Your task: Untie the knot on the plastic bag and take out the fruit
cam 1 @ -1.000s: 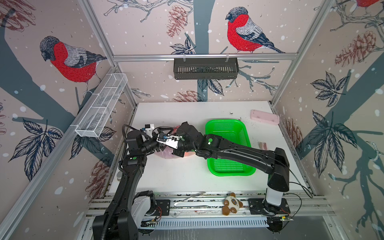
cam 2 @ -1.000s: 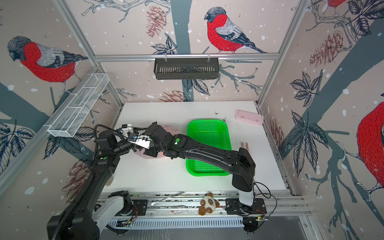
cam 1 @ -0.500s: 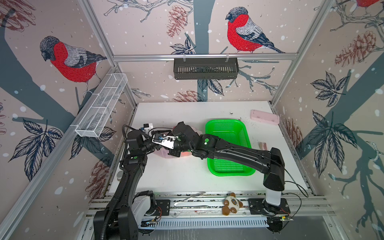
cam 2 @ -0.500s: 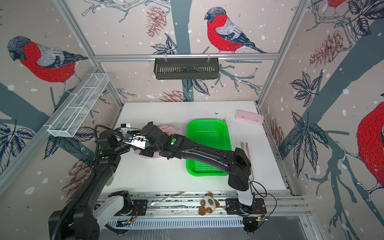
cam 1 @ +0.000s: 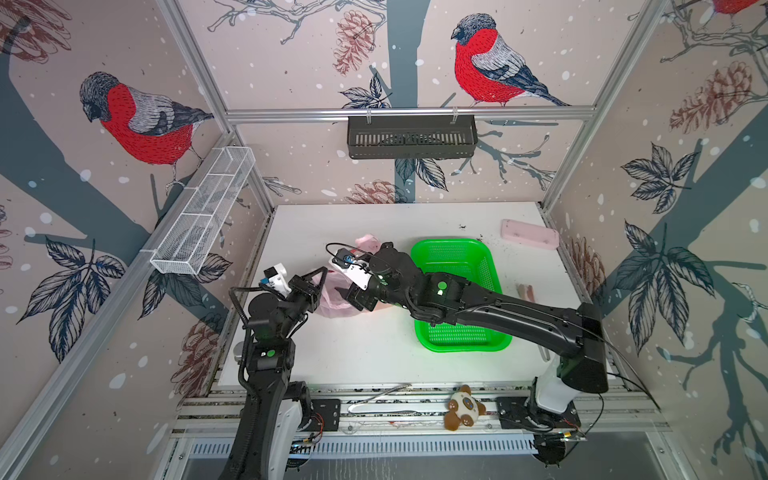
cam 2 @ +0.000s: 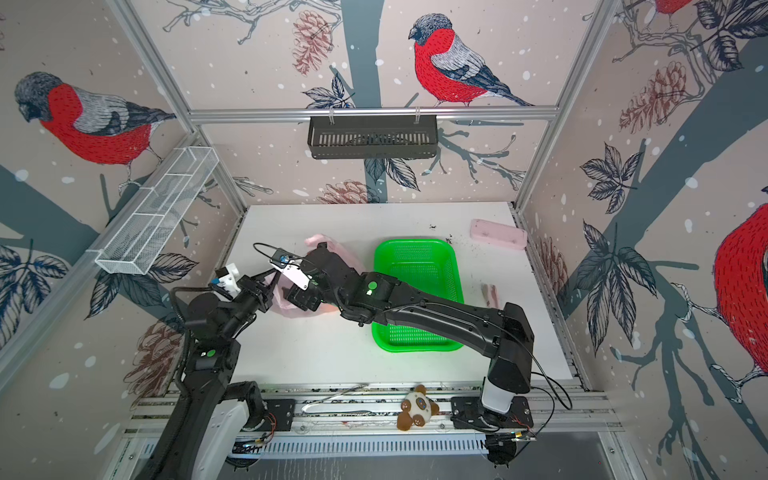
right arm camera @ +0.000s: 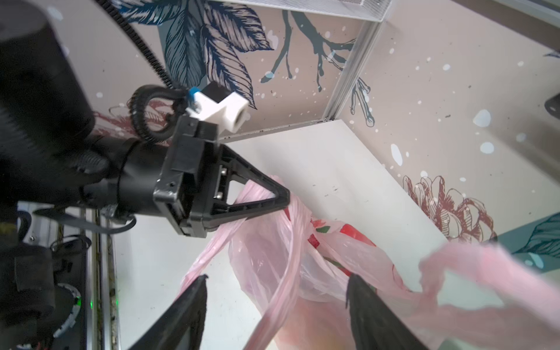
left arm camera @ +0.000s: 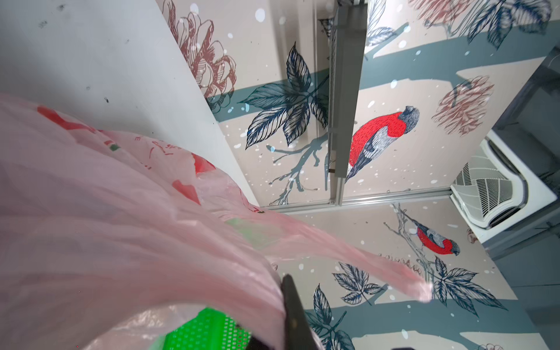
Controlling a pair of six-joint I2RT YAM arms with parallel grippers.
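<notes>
The pink plastic bag (cam 1: 334,301) (cam 2: 291,309) lies crumpled on the white table, left of the middle. My left gripper (cam 1: 322,274) (right arm camera: 285,200) is shut on a twisted pink handle of it, and the film drapes over its one visible finger (left arm camera: 291,303). My right gripper (cam 1: 357,297) (right arm camera: 275,281) hangs open just over the bag (right arm camera: 266,251), with a handle strand running loose between its fingers. A free pink tail (right arm camera: 472,272) trails off to one side. I cannot make out the knot. The fruit is hidden by the bag and the right arm.
An empty green basket (cam 1: 457,291) (left arm camera: 209,330) stands right of the bag, under the right arm. A pale pink block (cam 1: 530,234) lies at the back right. A plush toy (cam 1: 463,409) sits on the front rail. A wire rack (cam 1: 203,212) hangs on the left wall.
My left gripper has shut on the bag's handle. My right gripper has opened and let go of the plastic. The right arm has shifted a little to the right.
</notes>
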